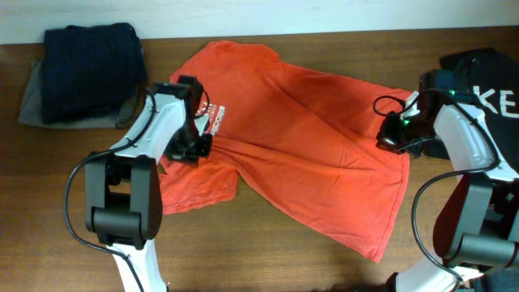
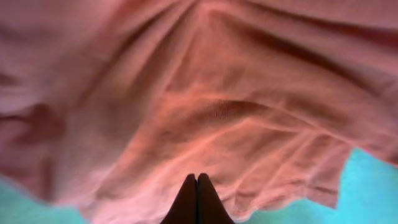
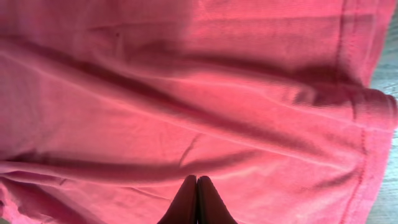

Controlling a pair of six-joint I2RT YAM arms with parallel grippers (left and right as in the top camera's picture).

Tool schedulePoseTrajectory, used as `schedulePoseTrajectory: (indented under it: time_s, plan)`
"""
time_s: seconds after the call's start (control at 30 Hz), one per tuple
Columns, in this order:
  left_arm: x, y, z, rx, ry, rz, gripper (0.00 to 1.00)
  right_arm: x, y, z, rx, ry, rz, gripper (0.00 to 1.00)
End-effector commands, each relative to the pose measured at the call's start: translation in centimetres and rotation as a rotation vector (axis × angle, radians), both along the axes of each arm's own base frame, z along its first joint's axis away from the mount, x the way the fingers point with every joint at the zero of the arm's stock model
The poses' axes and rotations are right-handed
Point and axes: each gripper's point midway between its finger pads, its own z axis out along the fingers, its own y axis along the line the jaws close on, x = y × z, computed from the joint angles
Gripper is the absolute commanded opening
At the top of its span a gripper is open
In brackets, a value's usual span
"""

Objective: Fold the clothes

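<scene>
Wooden table [image 1: 284, 259] under everything, bare wood showing in front of both claws. The orange-red T-shirt [image 1: 308, 154] is spread out and rumpled on it, not folded. It fills the whole stretch between the two claws and runs on toward the near edge past the right one.

Beyond the left claw and off to its outer side there's a folded dark navy pile [image 1: 89, 73], sitting on something grey [image 1: 31, 99]. Just outside the right claw there's a black garment [image 1: 486, 81] with white letters on it, partly cut off by the frame.

The left claw [image 1: 195, 148] is down on the shirt's left edge, where the fabric bunches into creases. From its own camera the left claw [image 2: 197, 186] has its fingers pressed together, tips right at the wrinkled cloth. I honestly can't tell if any fabric is pinched between them.

The right claw [image 1: 391, 134] sits over the shirt's right edge. Its camera shows the same thing, fingers together [image 3: 197, 185] over smooth folds, and again I can't tell if it's got any cloth. A stitched hem [image 3: 367, 124] runs off to one side of it.

The smallest thing is the white lettering [image 1: 217, 120] on the shirt, just beside the left claw on its inner side.
</scene>
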Motion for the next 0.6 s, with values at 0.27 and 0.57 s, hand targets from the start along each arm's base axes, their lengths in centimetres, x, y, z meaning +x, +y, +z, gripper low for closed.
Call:
schedulePoseTrajectory:
  time_s: [0.27, 0.57]
  plan:
    - [-2.9, 0.3, -2.5, -0.01, 0.074, 0.004, 0.01, 0.8, 0.1, 0.3, 0.002, -0.027, 0.017, 0.04]
    - [-7.0, 0.6, -5.6, -0.011, 0.167, 0.032, 0.01, 0.9, 0.1, 0.3, 0.0, -0.034, 0.018, 0.04]
